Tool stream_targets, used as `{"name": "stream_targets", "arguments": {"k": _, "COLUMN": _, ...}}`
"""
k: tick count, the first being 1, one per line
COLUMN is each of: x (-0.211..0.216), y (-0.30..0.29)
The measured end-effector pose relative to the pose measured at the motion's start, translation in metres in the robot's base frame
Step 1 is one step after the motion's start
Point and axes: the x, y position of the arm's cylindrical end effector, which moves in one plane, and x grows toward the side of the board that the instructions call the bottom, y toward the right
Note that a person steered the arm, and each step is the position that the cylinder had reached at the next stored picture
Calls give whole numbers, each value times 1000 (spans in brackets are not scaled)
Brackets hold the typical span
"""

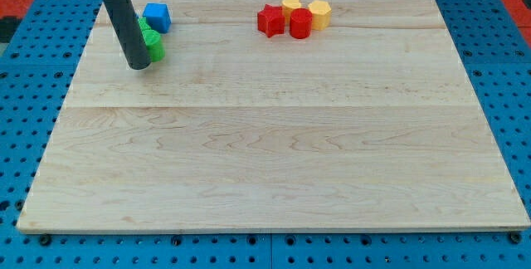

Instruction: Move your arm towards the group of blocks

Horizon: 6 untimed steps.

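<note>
Currently my tip (pixel 138 66) rests on the wooden board (pixel 274 169) near its top-left corner, just in front of a green block (pixel 152 42) that the rod partly hides; tip and block look touching or nearly so, shape unclear. Rod carries no jaws, so nothing is clamped; it can only push.

Just right of that, nearer the top edge, sits a blue cube (pixel 157 17), close to the green one.

Well apart, along the top edge right of centre, is the target group, tightly packed: red star-like block (pixel 270 20), red cylinder (pixel 300 23), yellow block (pixel 291 4) behind them, yellow hexagonal block (pixel 320 12) rightmost.

Judgement: approach not yet made. Travel must go toward the view's right, skirting green and blue to avoid dragging them.
</note>
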Motion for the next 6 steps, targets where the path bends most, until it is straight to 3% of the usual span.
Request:
{"name": "stream_targets", "arguments": {"k": 2, "x": 0, "y": -11}}
{"name": "stream_targets", "arguments": {"k": 3, "x": 0, "y": 22}}
{"name": "stream_targets", "arguments": {"k": 4, "x": -4, "y": 97}}
{"name": "stream_targets", "arguments": {"k": 5, "x": -89, "y": 146}}
{"name": "stream_targets", "arguments": {"k": 6, "x": -169, "y": 138}}
